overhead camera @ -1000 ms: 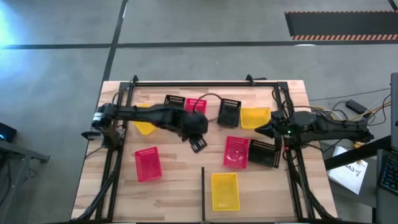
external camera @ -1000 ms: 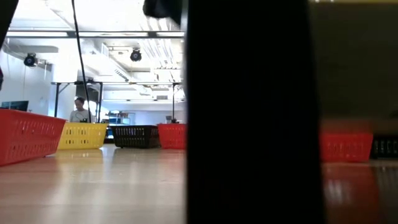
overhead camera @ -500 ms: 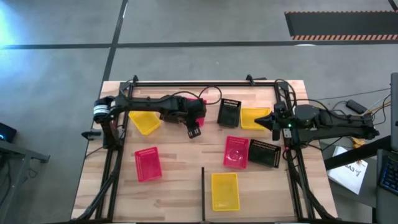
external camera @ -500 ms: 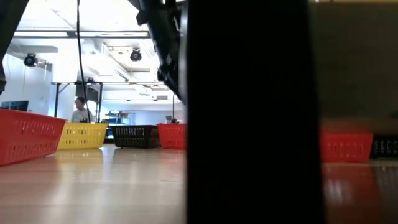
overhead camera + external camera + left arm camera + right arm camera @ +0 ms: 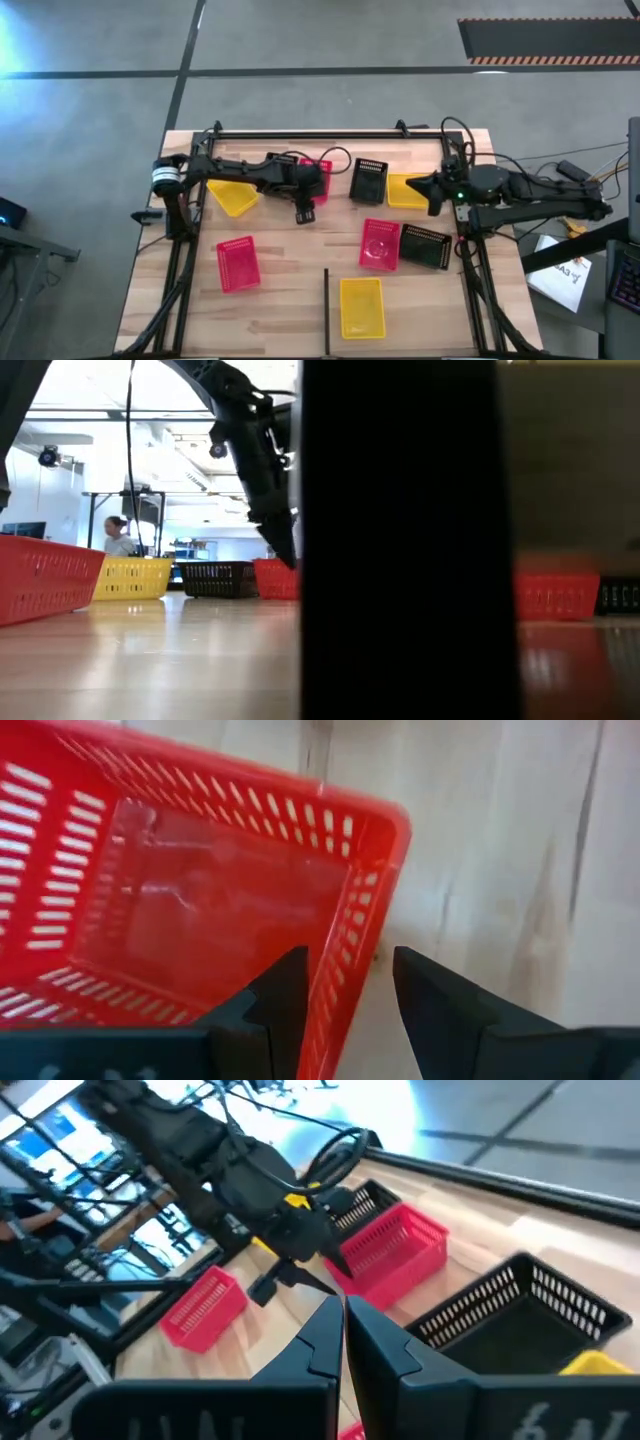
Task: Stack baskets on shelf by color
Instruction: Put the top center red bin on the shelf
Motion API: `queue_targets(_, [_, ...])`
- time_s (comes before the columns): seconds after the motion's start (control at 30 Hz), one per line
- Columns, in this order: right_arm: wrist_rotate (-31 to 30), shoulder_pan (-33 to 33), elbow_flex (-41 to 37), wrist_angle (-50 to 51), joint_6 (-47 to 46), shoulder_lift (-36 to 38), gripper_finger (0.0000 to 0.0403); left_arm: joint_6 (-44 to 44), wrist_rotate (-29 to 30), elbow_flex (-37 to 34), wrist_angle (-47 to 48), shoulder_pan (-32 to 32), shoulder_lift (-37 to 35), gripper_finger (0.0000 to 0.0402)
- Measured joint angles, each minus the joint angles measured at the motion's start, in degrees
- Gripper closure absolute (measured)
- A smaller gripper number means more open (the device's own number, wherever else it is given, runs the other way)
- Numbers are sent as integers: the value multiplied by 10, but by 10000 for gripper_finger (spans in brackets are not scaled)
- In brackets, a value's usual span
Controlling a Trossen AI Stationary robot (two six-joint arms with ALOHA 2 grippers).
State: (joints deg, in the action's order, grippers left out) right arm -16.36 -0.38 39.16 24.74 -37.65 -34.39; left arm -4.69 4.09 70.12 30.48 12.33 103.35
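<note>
Nine baskets lie on the table. My left gripper (image 5: 306,208) (image 5: 350,970) is open and points down over the far pink basket (image 5: 320,168) (image 5: 180,880). One finger stands inside that basket's side wall (image 5: 350,935) near a corner and the other outside it, with no touch showing. In the low view its fingertips (image 5: 291,557) are level with this basket's rim (image 5: 275,566). My right gripper (image 5: 425,190) (image 5: 344,1312) is shut and hovers over the far yellow basket (image 5: 405,190). The shelf patch (image 5: 300,320) lies beside the short black bar (image 5: 326,310).
Also on the table are a yellow basket (image 5: 232,196), a black one (image 5: 278,160) partly under my left arm, black (image 5: 368,180), pink (image 5: 380,243), black (image 5: 425,247), pink (image 5: 238,264) and yellow (image 5: 361,307). Black frame rails (image 5: 180,270) run along the sides. A person (image 5: 115,536) stands far behind.
My left gripper has moved from mid-table toward the far edge and come down over the far pink basket, dropping into the low view from above. My right gripper has swung a little toward the far edge, over the far yellow basket. No basket has moved.
</note>
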Motion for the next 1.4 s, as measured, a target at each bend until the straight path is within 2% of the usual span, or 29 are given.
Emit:
queue_targets(0.13, [-3, 0, 0, -1, -26, -38, 394, -53, 7, -4, -24, 1, 6, 288])
queue_targets(0.33, [-14, 0, 48, 14, -28, -116, 394, -118, 6, -4, -46, 1, 8, 379])
queue_targets(0.4, [-17, -4, 78, 45, -28, -143, 394, -130, 1, -1, -44, 1, 8, 394])
queue_targets(0.6, [-15, -42, 199, 225, -44, -219, 389, -201, -23, 40, -20, -14, -3, 399])
queue_targets(0.73, [22, -77, 269, 308, -17, -252, 362, -236, -35, 97, 28, -32, -15, 400])
queue_targets(0.9, [110, -142, 308, 317, 29, -279, 302, -277, -55, 166, 71, -67, -31, 400])
queue_targets(1.03, [132, -184, 327, 302, 57, -292, 254, -287, -55, 205, 75, -95, -33, 401])
queue_targets(1.13, [180, -203, 336, 261, 73, -313, 226, -288, -55, 221, 70, -111, -34, 401])
queue_targets(1.23, [223, -204, 352, 235, 78, -344, 207, -288, -55, 223, 61, -121, -35, 401])
queue_targets(1.4, [221, -204, 380, 244, 91, -415, 199, -287, -54, 222, 45, -125, -35, 401])
